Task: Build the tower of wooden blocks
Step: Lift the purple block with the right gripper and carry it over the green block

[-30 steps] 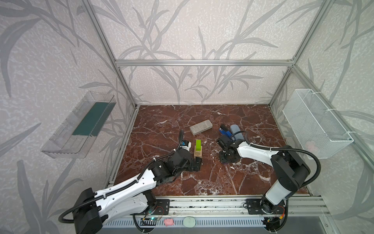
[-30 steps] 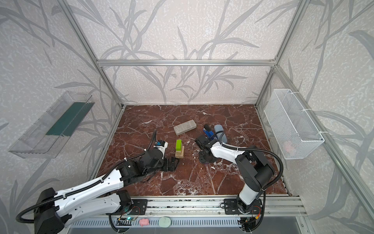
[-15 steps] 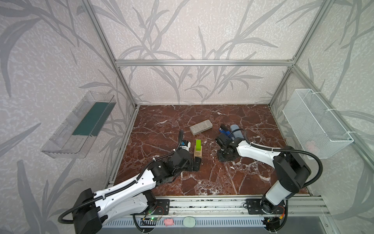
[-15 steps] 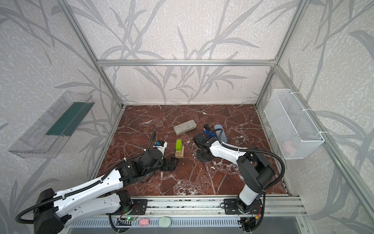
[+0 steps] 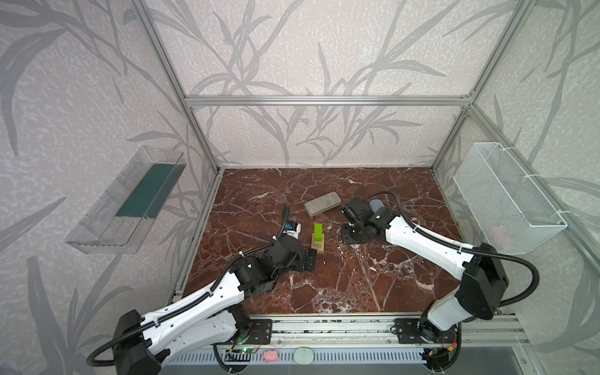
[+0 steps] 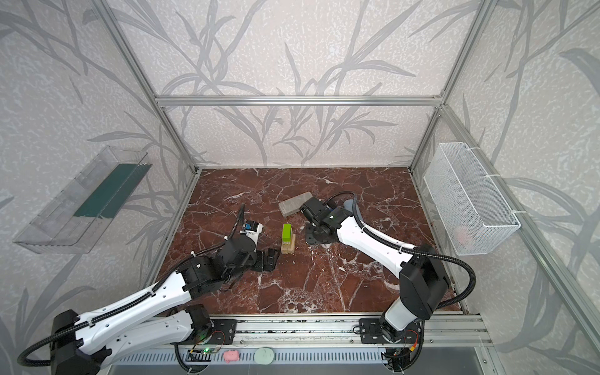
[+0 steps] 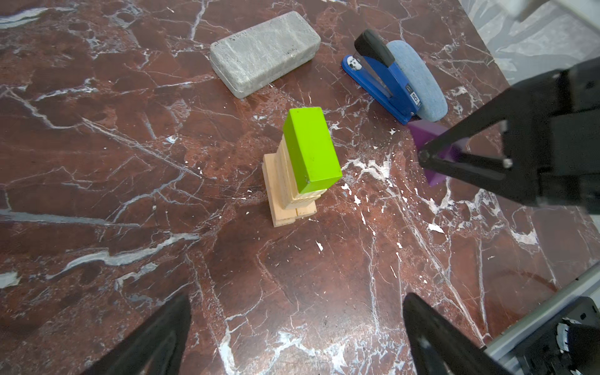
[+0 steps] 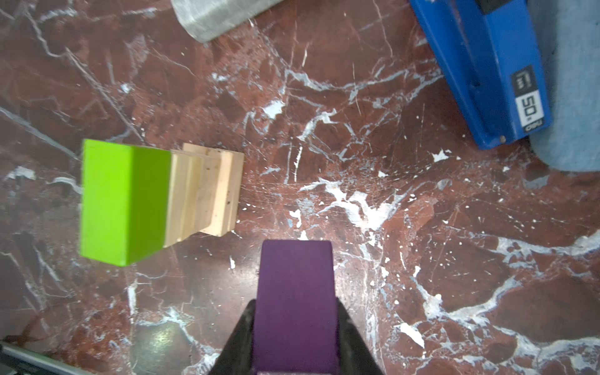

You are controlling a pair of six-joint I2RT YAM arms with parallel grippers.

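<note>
The tower (image 5: 318, 240) (image 6: 287, 242) is a narrow stack of pale wood blocks with a lime green block (image 7: 310, 149) (image 8: 120, 201) on top. It stands mid-floor. My right gripper (image 8: 295, 306) (image 5: 352, 233) is shut on the purple block (image 8: 297, 292), holding it just right of the tower and apart from it. The left wrist view shows that block (image 7: 423, 131) clamped at the gripper's tip. My left gripper (image 7: 297, 302) (image 5: 310, 258) is open and empty, well above the floor just in front of the tower.
A speckled grey slab (image 5: 322, 203) (image 7: 264, 52) lies behind the tower. A blue-and-black stapler (image 7: 380, 74) (image 8: 487, 65) leans on a blue-grey oval pad (image 7: 418, 84) behind my right gripper. A wire basket (image 5: 506, 201) hangs on the right wall and a clear shelf (image 5: 126, 201) on the left.
My right gripper has lifted well up and shifted slightly toward the tower with the purple block in it. The left arm has moved slightly away from the tower.
</note>
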